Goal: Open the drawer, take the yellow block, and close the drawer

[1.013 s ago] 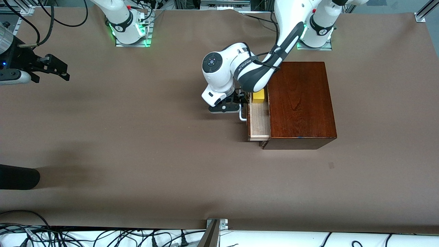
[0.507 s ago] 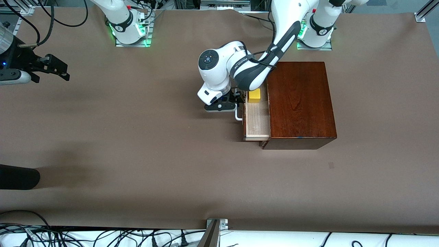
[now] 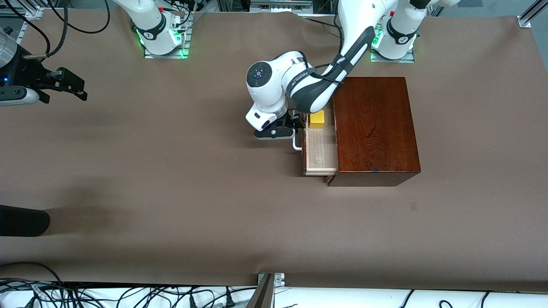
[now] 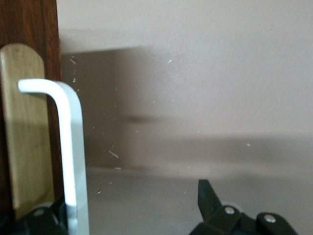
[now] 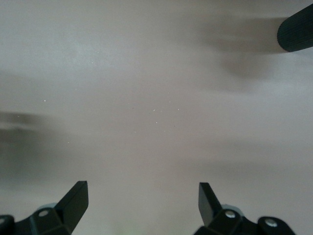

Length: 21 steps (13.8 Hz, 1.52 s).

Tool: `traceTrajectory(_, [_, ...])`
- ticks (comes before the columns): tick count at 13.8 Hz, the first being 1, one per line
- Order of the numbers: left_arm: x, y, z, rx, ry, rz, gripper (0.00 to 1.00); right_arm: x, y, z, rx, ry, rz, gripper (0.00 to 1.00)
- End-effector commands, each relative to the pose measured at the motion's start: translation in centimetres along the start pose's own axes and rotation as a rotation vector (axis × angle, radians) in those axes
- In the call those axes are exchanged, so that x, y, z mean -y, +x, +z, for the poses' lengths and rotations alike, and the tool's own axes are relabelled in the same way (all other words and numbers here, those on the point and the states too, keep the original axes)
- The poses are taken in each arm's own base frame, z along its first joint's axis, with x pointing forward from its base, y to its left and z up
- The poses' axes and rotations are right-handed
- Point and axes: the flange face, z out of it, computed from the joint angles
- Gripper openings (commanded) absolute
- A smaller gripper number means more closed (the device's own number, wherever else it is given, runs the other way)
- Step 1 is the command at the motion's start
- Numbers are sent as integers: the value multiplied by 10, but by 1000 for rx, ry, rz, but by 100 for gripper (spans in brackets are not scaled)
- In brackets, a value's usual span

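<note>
The dark wooden box (image 3: 376, 128) stands toward the left arm's end of the table. Its drawer (image 3: 319, 154) is pulled partly out, showing the pale inside. The yellow block (image 3: 317, 119) sits in the drawer, at the end farther from the front camera. My left gripper (image 3: 297, 128) is low in front of the drawer and open. The white handle (image 4: 73, 147) stands between its fingers, close against one, and the other finger (image 4: 208, 196) is well apart. The right gripper (image 3: 70, 87) waits open over bare table at the right arm's end, with nothing between its fingertips (image 5: 78, 196).
A dark rounded object (image 3: 21, 220) pokes in at the right arm's end of the table, nearer the front camera, and also shows in the right wrist view as a dark rounded object (image 5: 296, 32). Cables and a metal bracket (image 3: 267, 284) line the table's nearest edge.
The drawer has slid farther out of the box, toward the right arm's end. My left gripper moved the same way with the handle. More of the yellow block shows. The right arm stayed still.
</note>
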Motion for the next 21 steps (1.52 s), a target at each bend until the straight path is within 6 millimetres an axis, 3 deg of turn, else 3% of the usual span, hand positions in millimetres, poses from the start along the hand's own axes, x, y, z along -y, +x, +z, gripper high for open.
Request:
traceTrajectory(1, [-45,-29,-12,6,-48,20,100,2,1,-6,0,-9,-4,100])
traceTrajectory(7, [-39,-34,-13,-3,44,42,100,5,1,-6,0,-7,-10,100])
traceTrajectory(8, [-40,-32,-26,-16,40,41,100,7,0,-7,0,-7,-10,100])
traceTrajectory(13, [-38,-29,-33,-20,33,36,100,7,0,-7,1,-9,-13,100])
traceTrajectory(16, [-23,-26,-92,-52,-39,16,100,12,-1,-8,2,-8,-18,100])
traceTrajectory(19, [14,-12,-154,-30,-147,-63,100,12,-3,-6,19,-8,-11,100])
traceTrajectory(21, [48,2,-176,-11,-143,-73,100,11,-1,-3,25,-6,-20,100])
